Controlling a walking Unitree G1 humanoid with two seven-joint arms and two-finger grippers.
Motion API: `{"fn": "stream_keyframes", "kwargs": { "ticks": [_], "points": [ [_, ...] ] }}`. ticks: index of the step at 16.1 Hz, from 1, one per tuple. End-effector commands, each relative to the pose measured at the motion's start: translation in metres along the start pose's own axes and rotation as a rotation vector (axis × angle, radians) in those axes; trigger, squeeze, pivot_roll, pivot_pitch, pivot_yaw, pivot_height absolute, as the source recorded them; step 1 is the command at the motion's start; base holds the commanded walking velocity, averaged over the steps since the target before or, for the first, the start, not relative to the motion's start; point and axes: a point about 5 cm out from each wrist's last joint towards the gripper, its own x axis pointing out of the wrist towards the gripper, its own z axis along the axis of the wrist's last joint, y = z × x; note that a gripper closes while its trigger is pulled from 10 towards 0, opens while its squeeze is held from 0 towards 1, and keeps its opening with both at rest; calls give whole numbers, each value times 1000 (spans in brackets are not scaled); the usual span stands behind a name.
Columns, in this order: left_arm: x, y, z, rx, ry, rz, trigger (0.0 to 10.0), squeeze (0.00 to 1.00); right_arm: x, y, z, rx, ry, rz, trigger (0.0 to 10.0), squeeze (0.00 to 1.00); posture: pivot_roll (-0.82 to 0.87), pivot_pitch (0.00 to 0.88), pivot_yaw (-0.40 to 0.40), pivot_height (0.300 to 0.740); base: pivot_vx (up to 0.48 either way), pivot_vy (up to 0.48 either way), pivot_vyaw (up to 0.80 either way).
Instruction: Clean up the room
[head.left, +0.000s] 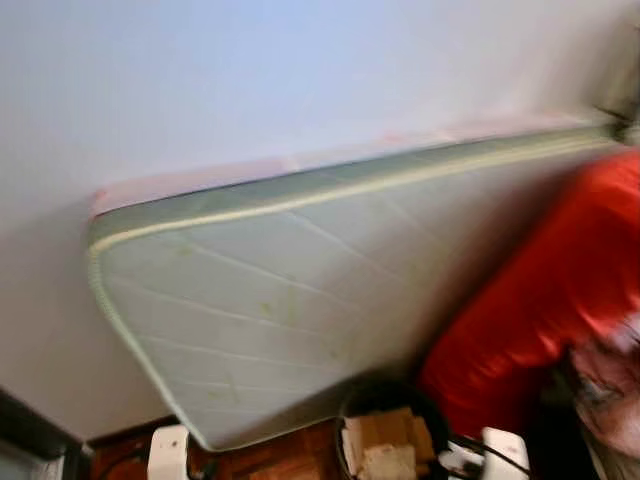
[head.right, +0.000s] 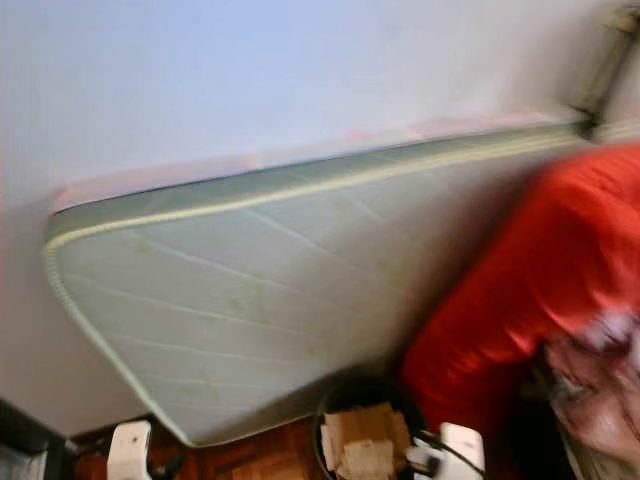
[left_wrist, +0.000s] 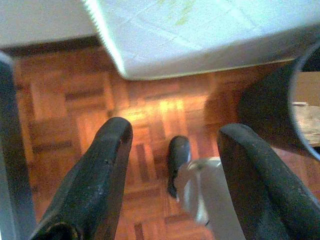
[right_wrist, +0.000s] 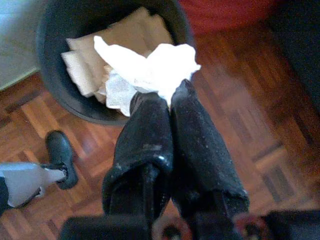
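My right gripper (right_wrist: 170, 92) is shut on a crumpled white tissue (right_wrist: 150, 67), holding it above the near rim of a black waste bin (right_wrist: 55, 85). The bin stands on the parquet floor and holds brown and pale paper scraps (right_wrist: 130, 30). In the eye views the same bin (head.left: 350, 405) sits low in the middle, in front of a leaning mattress. My left gripper (left_wrist: 175, 130) hangs open over the wooden floor with nothing between its fingers, and the bin's wall (left_wrist: 265, 100) is off to one side of it.
A pale green mattress (head.left: 280, 300) leans against the white wall. A big red cushion (head.left: 540, 300) lies to the right of the bin, with a patterned cloth (head.left: 610, 390) beside it. My own black foot (right_wrist: 60, 150) stands on the parquet near the bin.
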Motion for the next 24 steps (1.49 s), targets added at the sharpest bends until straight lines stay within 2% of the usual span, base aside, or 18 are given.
{"fn": "stream_keyframes", "kwargs": {
  "ticks": [1, 4, 10, 13, 14, 15, 16, 17, 19, 21, 24],
  "points": [
    [0, 0, -3, 0, 18, 2, 10000, 0, 1, 10, -1, -8, 1, 7, 10000, 0, 139, 0, -16, 740, 274, 0, 0],
    [0, -1, -2, -1, 17, 3, 10000, 0, 1, 11, -2, -2, 1, 9, 10000, 0, 137, 0, -16, 740, 281, 0, 0],
    [-1, 0, -4, -4, 16, -3, 10000, 0, 0, 4, 1, -6, -25, 13, 10000, 0, 139, 0, -14, 740, 0, 0, 0],
    [-3, 2, -8, 4, 11, -3, 10000, 0, 2, 6, 17, -10, -86, 28, 10000, 0, 142, 0, -8, 740, 0, 0, 0],
    [-4, 3, -8, 2, -10, 3, 10000, 0, 4, 10, 28, 0, -128, 20, 10000, 0, 149, 6, -7, 740, 0, 0, 0],
    [-4, 4, 0, -12, -73, 12, 10000, 0, 6, 17, 42, 20, -187, 34, 10000, 0, 153, 20, -8, 740, 0, 0, 0],
    [-3, 5, 3, -21, -94, 14, 10000, 0, 6, 19, 46, 19, -200, 40, 10000, 0, 154, 26, -9, 740, 0, 0, 0],
    [-2, 6, 18, -46, -174, 18, 10000, 0, 7, 26, 58, 11, -243, 68, 10000, 0, 161, 36, -13, 740, 0, 0, 0],
    [2, 0, 55, -38, -323, -14, 10000, 0, 7, 35, 87, 2, -352, 106, 10000, 0, 168, 46, -18, 740, 0, 0, 0],
    [2, -4, 66, -26, -368, -29, 10000, 0, 6, 36, 94, -10, -383, 105, 10000, 0, 166, 55, -16, 740, 0, 0, 0],
    [-1, -20, 74, 4, -456, -85, 10000, 0, 4, 29, 99, -53, -431, 66, 10000, 0, 199, 145, -21, 740, 0, 0, 0]
  ]
}}
